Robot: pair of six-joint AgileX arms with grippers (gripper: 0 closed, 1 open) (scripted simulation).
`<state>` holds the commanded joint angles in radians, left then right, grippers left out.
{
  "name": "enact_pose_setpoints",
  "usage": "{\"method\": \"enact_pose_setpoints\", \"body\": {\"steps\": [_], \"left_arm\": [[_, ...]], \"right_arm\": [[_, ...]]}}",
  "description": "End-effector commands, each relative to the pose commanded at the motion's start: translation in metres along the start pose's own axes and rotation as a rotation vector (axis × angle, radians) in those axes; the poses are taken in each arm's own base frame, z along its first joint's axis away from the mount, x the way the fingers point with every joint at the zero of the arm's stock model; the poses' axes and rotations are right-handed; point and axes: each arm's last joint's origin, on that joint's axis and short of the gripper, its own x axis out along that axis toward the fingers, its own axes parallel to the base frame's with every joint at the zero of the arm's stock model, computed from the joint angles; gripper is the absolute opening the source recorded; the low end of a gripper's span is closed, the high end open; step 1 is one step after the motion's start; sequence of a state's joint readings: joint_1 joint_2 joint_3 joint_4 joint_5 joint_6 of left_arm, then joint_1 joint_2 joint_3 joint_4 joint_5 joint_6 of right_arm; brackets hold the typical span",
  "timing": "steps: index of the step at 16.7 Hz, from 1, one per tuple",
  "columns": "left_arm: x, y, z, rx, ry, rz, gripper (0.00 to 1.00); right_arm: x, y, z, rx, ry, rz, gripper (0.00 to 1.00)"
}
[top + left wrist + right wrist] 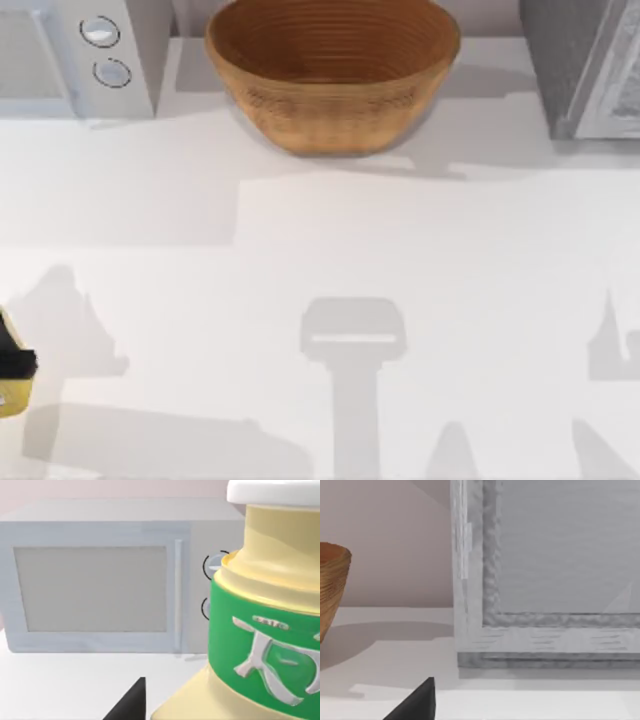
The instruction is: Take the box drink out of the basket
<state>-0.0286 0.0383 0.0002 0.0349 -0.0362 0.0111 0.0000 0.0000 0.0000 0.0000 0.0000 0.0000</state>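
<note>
Inspection finds the basket (333, 75) standing at the far middle of the bench (400, 260), its ribbed interior bare as far as the top view shows. The box drink (260, 630) is out of the basket: in the top view a pale yellow sliver of it sits at the far left edge, near side of the bench, with the left claw (12, 362) dark across it. The left wrist view shows the pale yellow carton with its green band and white cap very close before the camera, in front of a microwave (100, 580) at the back left of the bench. Judgement: the removal step appears essentially done, and what remains is setting the carton down on the bench and letting go. That calls for a level lowering so the carton lands upright, then a clean release. The left claw appears closed on the carton, though the contact of the fingers is not plainly seen; one dark fingertip (131, 704) shows beside the carton's base. The right arm is parked at the right side, facing a grey appliance (550, 570); how far its claw is open cannot be told.
</note>
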Motion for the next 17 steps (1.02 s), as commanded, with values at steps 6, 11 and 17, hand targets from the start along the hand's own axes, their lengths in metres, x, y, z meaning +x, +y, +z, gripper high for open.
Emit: {"method": "enact_pose_setpoints", "body": {"steps": [6,11,17], "left_arm": [[0.016,-0.016,0.019,0.039,-0.063,0.129,0.00],[0.029,-0.044,0.032,0.037,-0.111,0.270,0.00],[0.033,-0.081,0.031,0.017,-0.092,0.403,0.00]], "right_arm": [[0.000,0.000,0.000,0.000,0.000,0.000,1.00],[0.000,0.000,0.000,0.000,0.000,0.000,1.00],[0.000,0.000,0.000,0.000,0.000,0.000,1.00]]}}
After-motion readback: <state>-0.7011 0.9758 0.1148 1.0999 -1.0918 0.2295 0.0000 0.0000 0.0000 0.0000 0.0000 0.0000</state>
